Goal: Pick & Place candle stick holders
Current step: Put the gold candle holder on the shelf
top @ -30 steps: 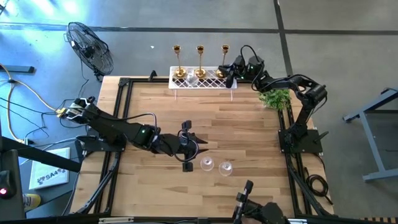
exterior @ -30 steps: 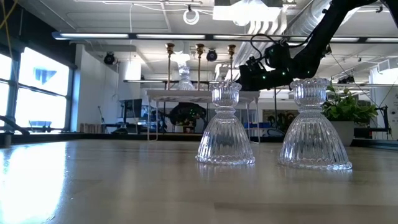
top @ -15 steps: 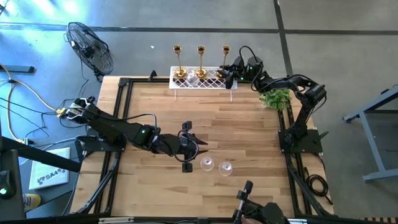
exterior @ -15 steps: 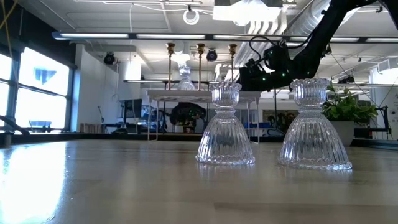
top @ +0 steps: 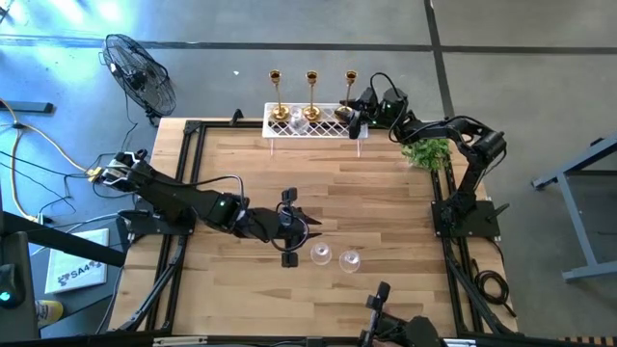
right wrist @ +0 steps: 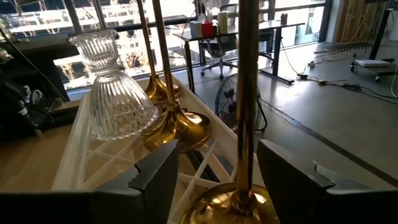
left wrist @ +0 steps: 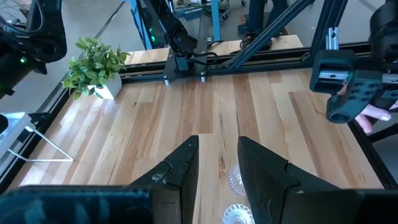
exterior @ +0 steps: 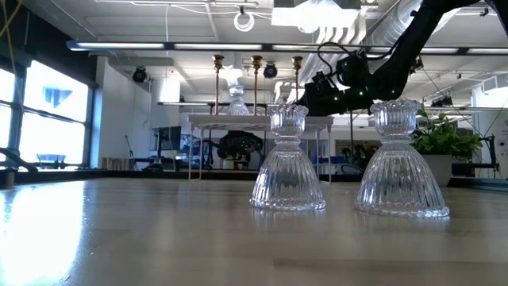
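Observation:
Three gold holders stand upright by their round bases on the white lattice rack [top: 313,123] at the table's far edge: left [top: 275,94], middle [top: 310,94] and right [top: 349,90]. A clear glass holder [right wrist: 112,93] stands on the rack beside them. My right gripper [right wrist: 230,168] is open, one finger on either side of the right gold holder's stem [right wrist: 249,93], just above its base [right wrist: 230,202], without touching it. Two clear glass holders [top: 320,253] [top: 349,260] stand on the table near the front. My left gripper [top: 310,229] is open and empty just left of them.
A small green plant [top: 427,151] stands at the table's far right, close to my right arm. A hand-moved control arm [top: 379,301] sits at the near edge, with a person's fingers [left wrist: 376,114] on it. Bare wood lies between the rack and the glass holders.
My right gripper has stayed where it was, at the right gold holder. The holders stand as before.

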Action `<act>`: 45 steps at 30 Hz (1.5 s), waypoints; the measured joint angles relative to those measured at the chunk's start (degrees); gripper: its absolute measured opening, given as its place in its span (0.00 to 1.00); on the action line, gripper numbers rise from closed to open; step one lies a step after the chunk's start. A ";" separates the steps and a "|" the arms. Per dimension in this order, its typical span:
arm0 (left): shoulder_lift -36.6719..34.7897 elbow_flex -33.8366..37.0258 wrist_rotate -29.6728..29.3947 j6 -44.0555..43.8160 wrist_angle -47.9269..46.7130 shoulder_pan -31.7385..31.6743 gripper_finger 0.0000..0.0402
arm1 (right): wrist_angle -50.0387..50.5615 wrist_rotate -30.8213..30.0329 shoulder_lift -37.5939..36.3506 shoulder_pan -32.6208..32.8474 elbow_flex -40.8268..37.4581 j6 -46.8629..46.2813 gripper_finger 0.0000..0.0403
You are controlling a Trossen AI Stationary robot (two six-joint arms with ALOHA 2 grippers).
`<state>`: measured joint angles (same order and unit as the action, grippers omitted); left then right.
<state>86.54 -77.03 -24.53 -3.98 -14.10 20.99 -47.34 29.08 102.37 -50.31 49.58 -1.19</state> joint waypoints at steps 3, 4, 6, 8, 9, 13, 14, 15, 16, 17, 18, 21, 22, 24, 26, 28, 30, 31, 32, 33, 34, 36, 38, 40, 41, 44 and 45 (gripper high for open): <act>0.00 -0.02 0.04 -0.33 -0.46 0.00 0.27 | 0.30 0.02 -0.61 0.39 0.00 0.25 0.53; -0.02 -0.02 0.04 -0.33 -0.64 0.00 0.27 | 0.32 0.00 -0.91 0.53 0.00 0.52 0.53; -0.01 -0.02 0.04 -0.52 -0.68 0.00 0.27 | 1.04 0.02 -1.72 0.53 0.00 1.48 0.53; -0.02 -0.02 0.14 -1.23 -0.66 0.02 0.27 | 1.71 0.02 -2.47 0.54 0.00 2.36 0.53; -0.02 -0.02 0.34 -2.02 -0.66 0.02 0.27 | 2.22 0.01 -2.78 0.51 0.00 2.58 0.53; -0.02 -0.02 1.24 -3.85 -0.64 0.02 0.27 | 3.88 -1.50 -3.79 0.51 0.00 3.18 0.53; -0.02 -0.02 1.24 -3.83 -0.82 0.02 0.27 | 4.42 -2.56 -4.10 0.51 0.00 3.65 0.52; -0.02 -0.02 1.22 -3.85 -1.10 0.02 0.27 | 5.01 -3.47 -4.30 0.51 0.02 4.31 0.52; -0.02 -0.02 1.24 -3.97 -1.21 0.02 0.27 | 5.51 -4.20 -4.49 0.50 0.02 4.55 0.52; -0.02 -0.02 1.22 -4.00 -1.34 0.02 0.27 | 6.14 -4.82 -4.67 0.51 0.02 4.65 0.52; -0.02 -0.02 1.19 -4.00 -1.59 0.02 0.27 | 6.82 -5.24 -4.92 0.49 0.02 4.69 0.52; -0.02 -0.04 1.08 -4.03 -2.91 0.02 0.27 | 8.45 -5.40 -5.91 0.49 0.02 6.58 0.52; -0.02 -0.04 1.06 -4.03 -3.13 0.02 0.27 | 9.00 -5.41 -6.33 0.49 0.02 7.38 0.52; -0.02 -0.04 1.02 -4.03 -3.04 0.02 0.27 | 9.29 -5.40 -6.85 0.62 0.02 7.87 0.52; -0.02 -0.04 1.02 -4.03 -3.15 0.02 0.27 | 10.22 -5.39 -7.25 0.62 0.02 7.50 0.52; -0.02 -0.04 1.01 -4.03 -3.39 0.02 0.27 | 10.68 -5.14 -7.49 0.62 0.04 7.43 0.52; -0.02 -0.04 1.00 -4.03 -3.48 0.02 0.27 | 11.73 -4.71 -7.61 0.62 0.04 8.23 0.52; -0.02 -0.04 0.98 -4.03 -3.54 0.02 0.27 | 12.37 -4.71 -7.63 0.62 0.04 8.95 0.52; -0.02 -0.04 0.98 -4.02 -3.74 0.02 0.27 | 13.00 -4.79 -7.63 0.62 0.04 9.43 0.52; -0.02 -0.04 0.98 -3.98 -3.81 0.02 0.27 | 13.31 -5.08 -7.63 0.62 0.04 9.77 0.52; -0.02 -0.04 0.97 -3.98 -3.92 0.02 0.27 | 13.64 -5.13 -7.63 0.62 0.04 10.10 0.52; -0.02 -0.04 1.04 -4.00 -4.18 0.02 0.27 | 13.86 -4.73 -7.63 0.62 0.04 10.19 0.52; -0.02 -0.04 1.31 -4.00 -4.15 0.02 0.27 | 14.17 -2.63 -7.77 0.61 0.04 10.19 0.52; -0.02 -0.04 1.41 -4.00 -4.15 0.02 0.27 | 14.87 -1.51 -8.59 0.70 0.04 10.27 0.52; -0.02 -0.04 1.46 -4.00 -4.19 0.02 0.27 | 15.03 -1.67 -9.18 0.87 0.04 10.27 0.52; -0.02 -0.04 1.48 -4.00 -4.55 0.02 0.27 | 15.41 -2.23 -11.09 0.99 0.04 10.25 0.52; -0.02 -0.04 1.48 -4.00 -4.69 0.02 0.27 | 15.41 -2.25 -11.58 0.99 0.04 10.15 0.52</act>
<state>86.52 -77.08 -23.05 -7.99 -18.79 21.02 -31.94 26.83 90.79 -49.32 49.63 8.96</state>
